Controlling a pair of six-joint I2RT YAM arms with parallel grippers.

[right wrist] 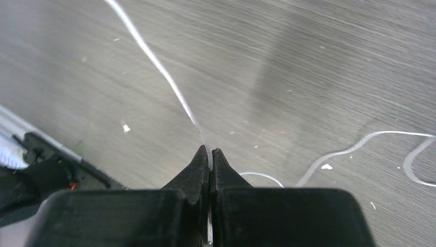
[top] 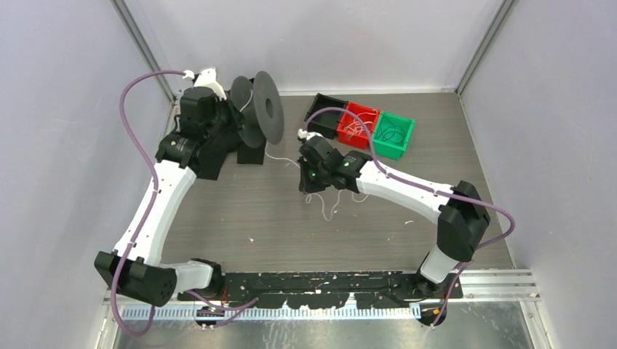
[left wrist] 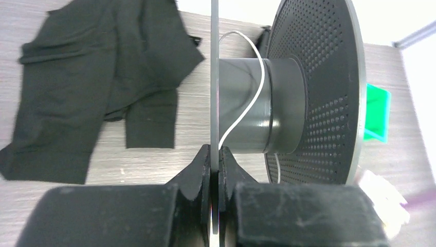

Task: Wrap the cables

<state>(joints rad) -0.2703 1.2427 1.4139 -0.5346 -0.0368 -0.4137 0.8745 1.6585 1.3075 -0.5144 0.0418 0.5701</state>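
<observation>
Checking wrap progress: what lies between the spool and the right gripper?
One white cable runs from the spool to the right gripper over bare table, seen in top and right wrist views.

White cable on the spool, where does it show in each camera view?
Top external: white cable at centre, between spool and right claw.
Left wrist: white cable mid-frame, looped over the spool hub.
Right wrist: white cable from upper left into the right claw.
Shared landmark: grey table.
</observation>
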